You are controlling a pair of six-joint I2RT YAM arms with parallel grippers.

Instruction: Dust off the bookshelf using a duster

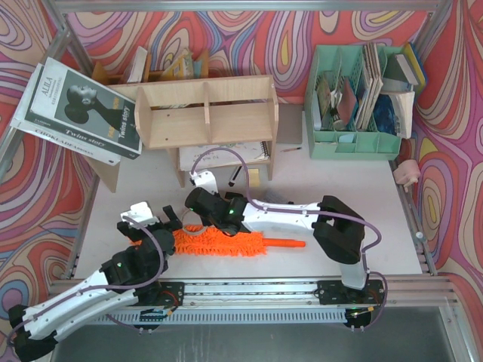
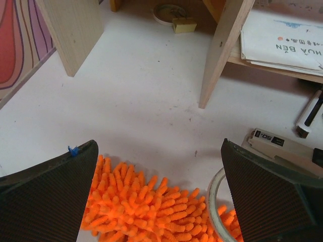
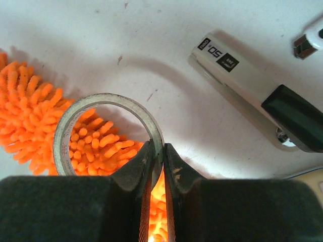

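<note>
The right gripper [image 3: 158,151] has its fingers pressed together on the wall of a greyish tape ring [image 3: 108,99] — one finger inside the hoop, the other outside. The ring is held above the duster [image 1: 226,243], whose orange fluff shows through the hoop and spreads off to the left of these fingers. Ahead of them and to their right lies a white and black stapler [image 3: 252,85] with a small black label reading "50". Just past it is the tip of a marker [image 3: 309,43].

The left gripper [image 2: 159,146] is spread wide and holds nothing. Its two dark ribbed pads stand either side of the duster's fluffy end, which sits low between them. By its right finger are the ring's rim and the same stapler. Further ahead stand two legs of the bookshelf [image 1: 207,113]. Beside the right-hand leg a booklet [image 2: 287,40] lies on the low tier, its upside-down print reading roughly "HUA BEN".

From above, the duster lies flat on the white table [image 1: 339,181], apart from the bookshelf, its thin handle running away from both grippers toward the right arm's elbow. Well ahead of the left gripper and off to its left, a stack of books [image 1: 79,105] leans on the shelf's end — "ALBA" on the cover, "Twins story" on a spine.
</note>
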